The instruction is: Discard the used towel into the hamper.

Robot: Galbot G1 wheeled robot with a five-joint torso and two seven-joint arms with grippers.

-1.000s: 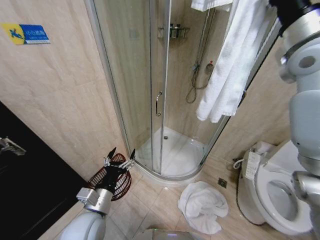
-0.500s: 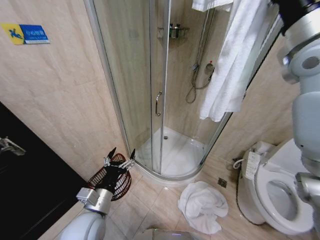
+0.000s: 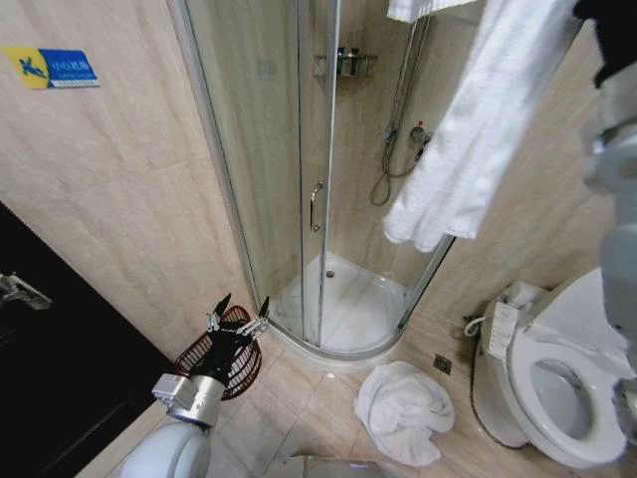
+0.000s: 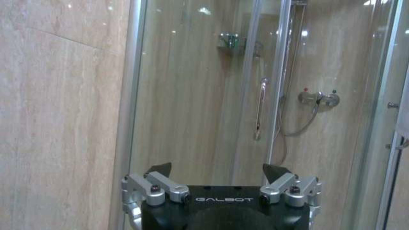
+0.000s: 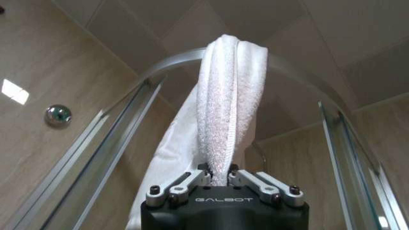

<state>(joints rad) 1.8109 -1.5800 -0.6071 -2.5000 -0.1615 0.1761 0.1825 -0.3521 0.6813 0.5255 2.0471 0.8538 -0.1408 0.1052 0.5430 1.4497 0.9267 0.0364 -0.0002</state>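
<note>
A long white towel point(image 3: 468, 129) hangs over the curved top rail of the shower enclosure. In the right wrist view my right gripper point(image 5: 217, 173) is shut on a fold of this towel point(image 5: 223, 96), just below the rail. My right arm point(image 3: 619, 159) runs along the right edge of the head view. The hamper point(image 3: 202, 351), a dark red-brown openwork basket, stands on the floor by the shower's left side. My left gripper point(image 3: 245, 303) hovers open over the hamper, pointing at the shower glass, with nothing between its fingers point(image 4: 160, 168).
A second white towel point(image 3: 403, 410) lies crumpled on the tiled floor in front of the shower. A toilet point(image 3: 557, 388) with its lid up stands at the right. The glass shower door point(image 3: 279, 149) and tiled wall are at the left, above a dark panel point(image 3: 50, 378).
My right arm has moved to the right, drawing the towel's upper part rightward with it. The left arm and hamper have not moved.
</note>
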